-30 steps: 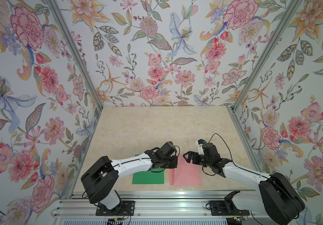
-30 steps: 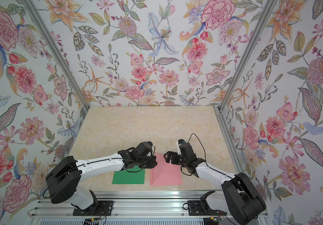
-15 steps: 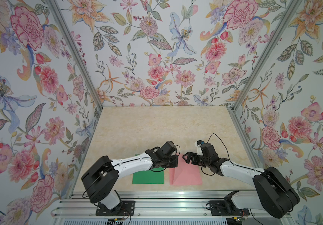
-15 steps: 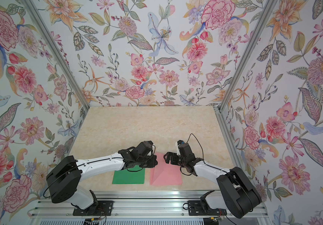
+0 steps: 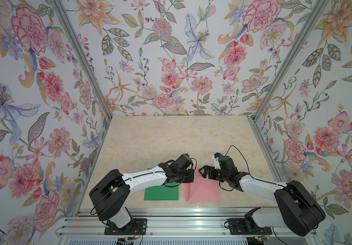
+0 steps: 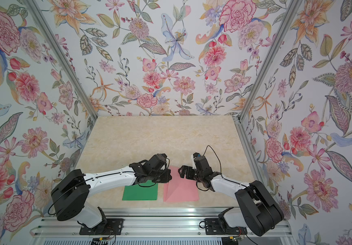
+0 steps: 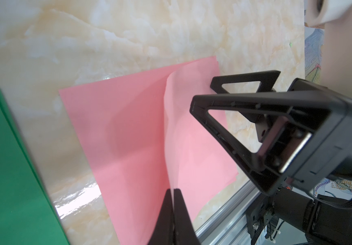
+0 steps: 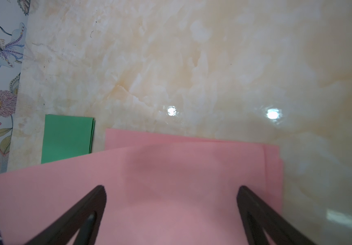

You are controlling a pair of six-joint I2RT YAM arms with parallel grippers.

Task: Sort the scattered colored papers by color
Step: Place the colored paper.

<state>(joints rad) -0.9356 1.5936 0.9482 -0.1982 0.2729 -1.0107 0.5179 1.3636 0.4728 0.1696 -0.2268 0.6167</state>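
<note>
Pinching, left gripper: my jaws clamp one pink sheet — held up off the pink stack.
Right gripper: jaws wide, above that sheet.
Green stack: near my left jaws.

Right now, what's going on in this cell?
Both colours are gathered near the front edge of the beige marbled tabletop. The flat green paper sheets lie in one stack, and the light pink paper sheets lie in another beside it, with a gap between. The left gripper is shut on the edge of one pink sheet, which is curled up off the pink stack. The right gripper hangs open over the far side of that stack, holding nothing.
</note>
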